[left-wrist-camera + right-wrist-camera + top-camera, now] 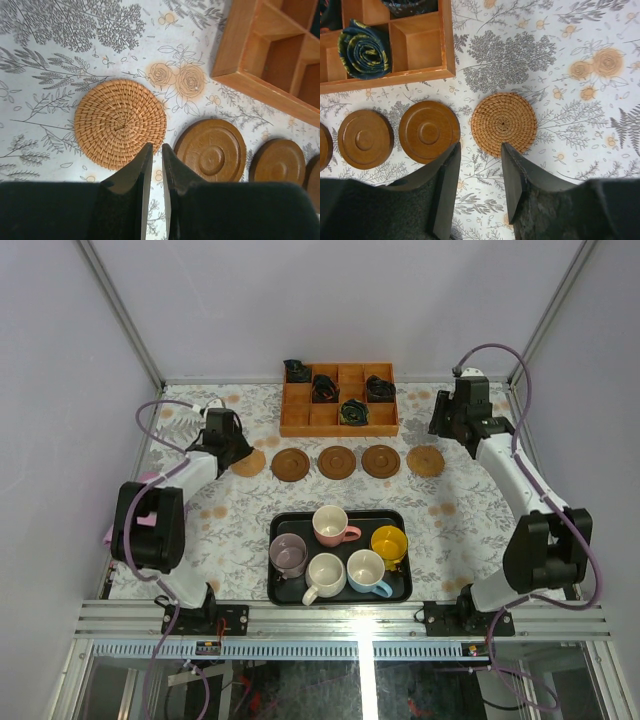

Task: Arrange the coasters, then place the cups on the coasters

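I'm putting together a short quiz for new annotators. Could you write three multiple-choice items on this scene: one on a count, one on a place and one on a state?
1. How many of the coasters are woven?
A. one
B. two
C. five

2. Where do the cups stand?
A. on the coasters
B. on the bare cloth
C. in the black tray

3. How is the right gripper?
A. open, holding nothing
B. shut on a coaster
C. shut on a cup

Answers:
1 B: a woven one ends the row at each side, with three brown ones between.
2 C: all five sit inside the tray.
3 A: its jaws stand apart with nothing between them.
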